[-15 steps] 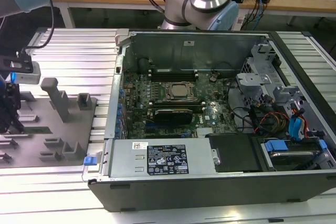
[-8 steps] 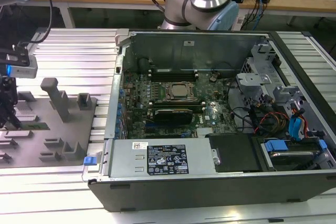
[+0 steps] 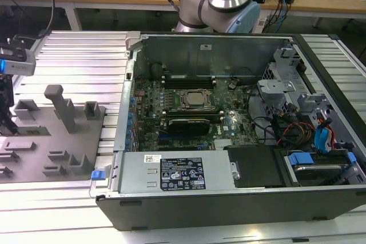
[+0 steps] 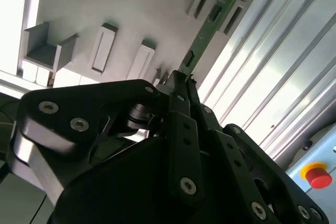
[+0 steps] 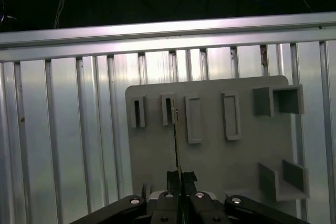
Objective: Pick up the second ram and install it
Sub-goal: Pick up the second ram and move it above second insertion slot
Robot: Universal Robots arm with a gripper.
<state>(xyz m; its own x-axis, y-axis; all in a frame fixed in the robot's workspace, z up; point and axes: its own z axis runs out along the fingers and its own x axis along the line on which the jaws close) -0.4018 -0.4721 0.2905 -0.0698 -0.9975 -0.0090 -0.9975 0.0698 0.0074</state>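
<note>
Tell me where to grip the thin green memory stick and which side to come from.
Pinch the long, thin green circuit-board stick across its two flat faces at the end away from the grey slotted holder plate, coming in along its length. It is blade-thin, so only the faces give purchase. The black gripper is shut there.

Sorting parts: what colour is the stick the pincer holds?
Green ram, best in the second wrist view.

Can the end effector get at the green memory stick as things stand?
Likely yes: the end effector looks closed on one end of the memory stick, near the gray holder, with nothing between them.
</note>
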